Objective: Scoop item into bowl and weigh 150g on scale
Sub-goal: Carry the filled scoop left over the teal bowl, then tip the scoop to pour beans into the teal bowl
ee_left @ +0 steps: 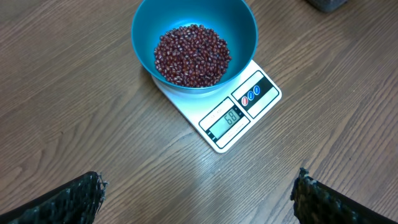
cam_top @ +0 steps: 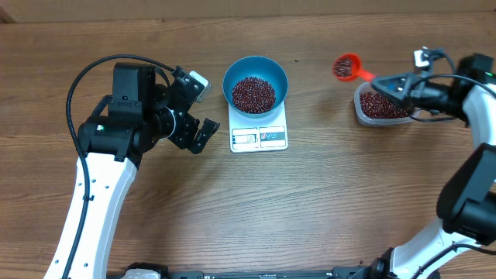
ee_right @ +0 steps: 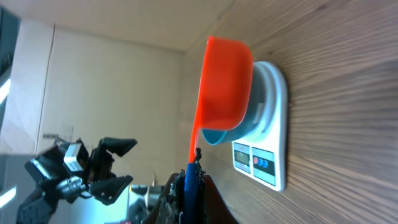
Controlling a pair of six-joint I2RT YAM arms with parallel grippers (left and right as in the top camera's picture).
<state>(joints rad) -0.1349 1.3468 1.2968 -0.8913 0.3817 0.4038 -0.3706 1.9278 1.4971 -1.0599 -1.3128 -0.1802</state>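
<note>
left gripper (cam_top: 203, 107) wide open, empty, beside scale (cam_top: 260, 137) | right gripper (cam_top: 387, 81) clamped on scoop (cam_top: 346, 67) handle, seemingly bean-filled | bowl (cam_top: 229, 84) holds beans (cam_top: 253, 93)

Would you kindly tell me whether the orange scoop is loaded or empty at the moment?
Loaded: the overhead view shows dark red-brown beans filling the cup of the orange scoop, whose handle the right gripper holds.

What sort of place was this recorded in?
Probably a robotics lab bench, not a kitchen: a wood-grain table flanked by the left arm and right arm, holding a white kitchen scale with a blue bowl of red-brown beans. The right wrist view shows plain pale walls behind.
</note>
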